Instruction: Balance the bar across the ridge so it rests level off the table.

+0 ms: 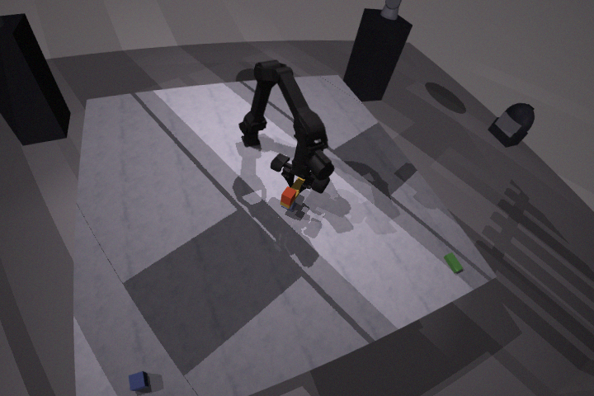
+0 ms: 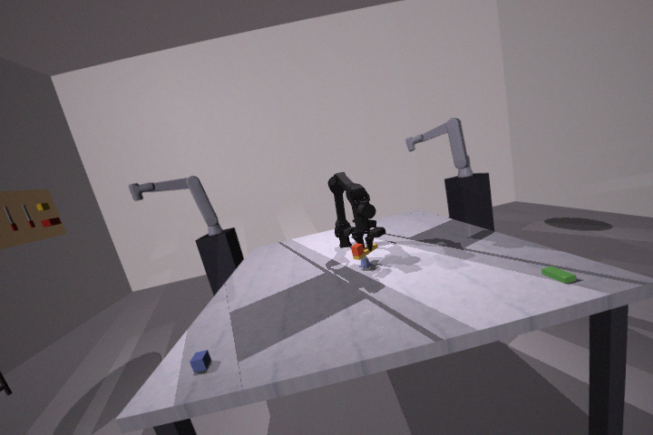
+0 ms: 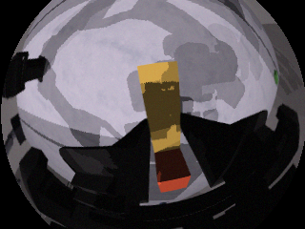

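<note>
My gripper (image 1: 299, 185) (image 2: 366, 249) (image 3: 163, 119) is shut on the yellow bar (image 1: 300, 181) (image 2: 372, 247) (image 3: 162, 105), with one black finger on each side of it. An orange-red block (image 1: 288, 195) (image 2: 356, 250) (image 3: 173, 184) sits on one end of the bar. The small blue ridge (image 1: 289, 209) (image 2: 364, 263) stands on the table below the bar, near the block end. The bar is close above the ridge; whether they touch I cannot tell. The ridge is mostly hidden in the top view and not clearly visible in the wrist view.
A green block (image 1: 453, 262) (image 2: 559, 274) lies on the table (image 1: 167, 186) (image 2: 414, 313) near its right corner. A blue cube (image 1: 138, 380) (image 2: 200, 362) stands near the front left corner. Two grey arms on dark pedestals stand beyond the table.
</note>
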You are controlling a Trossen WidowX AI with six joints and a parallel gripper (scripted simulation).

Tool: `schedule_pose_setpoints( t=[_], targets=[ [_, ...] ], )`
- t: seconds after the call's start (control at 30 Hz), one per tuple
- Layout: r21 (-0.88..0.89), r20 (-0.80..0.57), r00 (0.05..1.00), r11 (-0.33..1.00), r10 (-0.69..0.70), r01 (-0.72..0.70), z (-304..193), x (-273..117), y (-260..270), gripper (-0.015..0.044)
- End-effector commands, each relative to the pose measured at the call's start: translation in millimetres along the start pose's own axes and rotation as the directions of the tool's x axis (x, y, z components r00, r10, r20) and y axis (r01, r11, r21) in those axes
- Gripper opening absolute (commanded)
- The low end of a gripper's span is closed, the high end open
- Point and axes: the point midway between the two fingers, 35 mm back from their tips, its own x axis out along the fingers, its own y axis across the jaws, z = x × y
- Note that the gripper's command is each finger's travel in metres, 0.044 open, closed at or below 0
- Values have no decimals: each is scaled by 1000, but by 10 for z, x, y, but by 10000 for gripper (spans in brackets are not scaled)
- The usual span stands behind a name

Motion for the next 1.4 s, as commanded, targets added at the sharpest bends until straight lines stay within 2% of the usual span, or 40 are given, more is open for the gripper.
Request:
schedule_pose_setpoints(
  t=[0.0,1.37],
  targets=[
    [-6,5,1000,1000,1,-1,10,5,7,0],
    [-6,5,1000,1000,2,-1,8,39,8,0]
  ],
)
